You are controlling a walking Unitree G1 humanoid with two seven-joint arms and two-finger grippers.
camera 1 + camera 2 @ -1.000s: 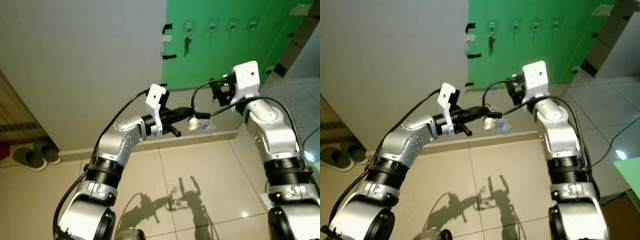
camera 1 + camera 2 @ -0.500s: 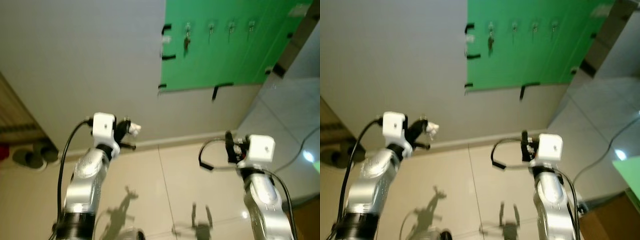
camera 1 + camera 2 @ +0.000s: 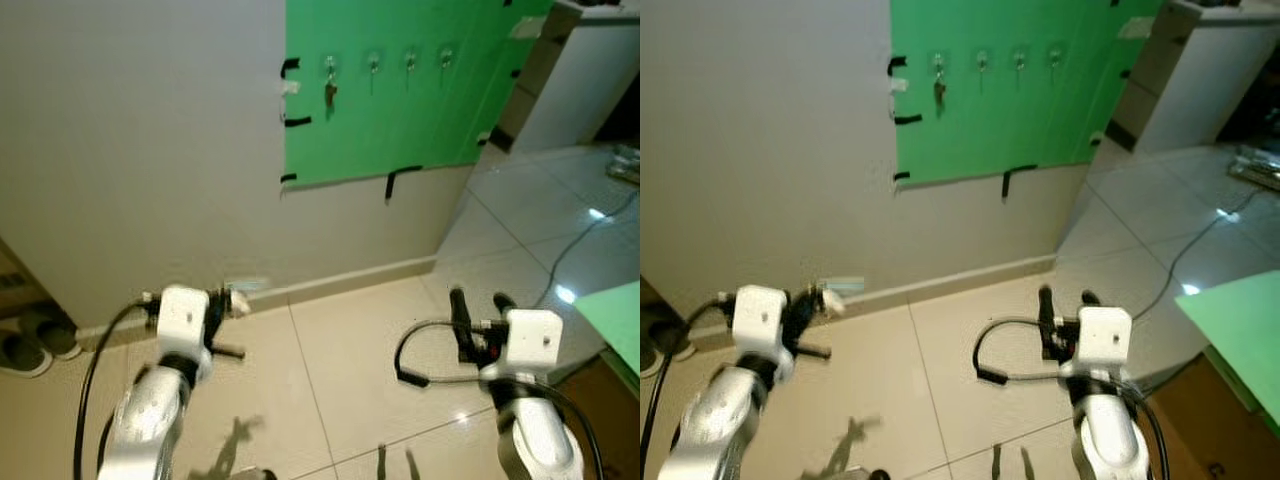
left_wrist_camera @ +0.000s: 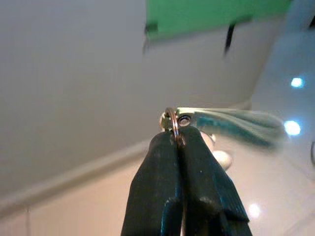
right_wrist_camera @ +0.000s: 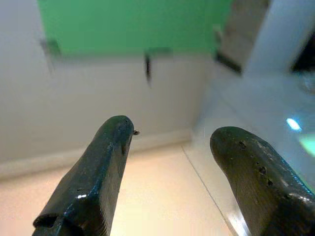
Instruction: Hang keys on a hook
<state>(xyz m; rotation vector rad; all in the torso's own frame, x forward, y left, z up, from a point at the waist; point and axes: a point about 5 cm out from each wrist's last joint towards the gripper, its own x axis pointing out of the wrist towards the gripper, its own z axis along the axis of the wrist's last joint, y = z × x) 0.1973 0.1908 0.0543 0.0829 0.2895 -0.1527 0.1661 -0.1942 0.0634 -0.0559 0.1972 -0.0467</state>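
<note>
The left claw (image 4: 178, 140) is clamped on the ring of the keys (image 4: 216, 123), held low at about 8 o'clock above the tiled floor (image 3: 350, 350). The right claw (image 5: 170, 147) hangs at 4 o'clock, its fingers apart. A row of hooks (image 3: 390, 62) sits on the green board (image 3: 400, 110) at 12 o'clock, well apart from both claws.
</note>
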